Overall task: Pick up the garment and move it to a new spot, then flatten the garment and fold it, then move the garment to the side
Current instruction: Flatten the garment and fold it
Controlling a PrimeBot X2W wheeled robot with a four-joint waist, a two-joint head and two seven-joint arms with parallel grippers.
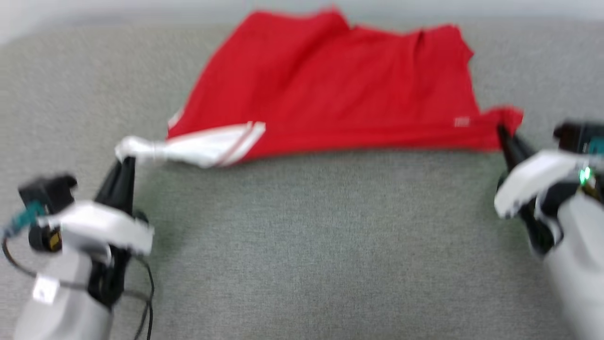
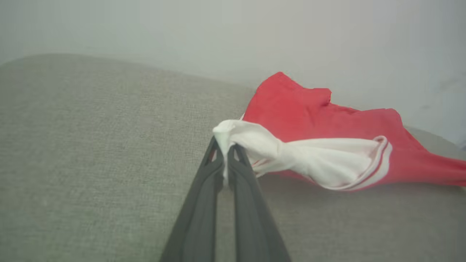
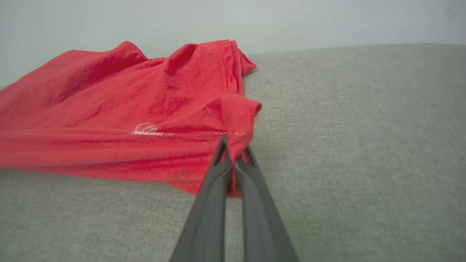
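The grey woven fabric surface [image 1: 302, 245] carries the red jersey-style garment [image 1: 330, 85], spread across its far middle, plain red side up, with one white red-striped sleeve [image 1: 207, 144] drawn out toward the robot's left. The left gripper [image 2: 225, 149] is clamped on the bunched tip of that sleeve. The right gripper [image 3: 233, 147] is clamped on a red corner at the garment's opposite end.
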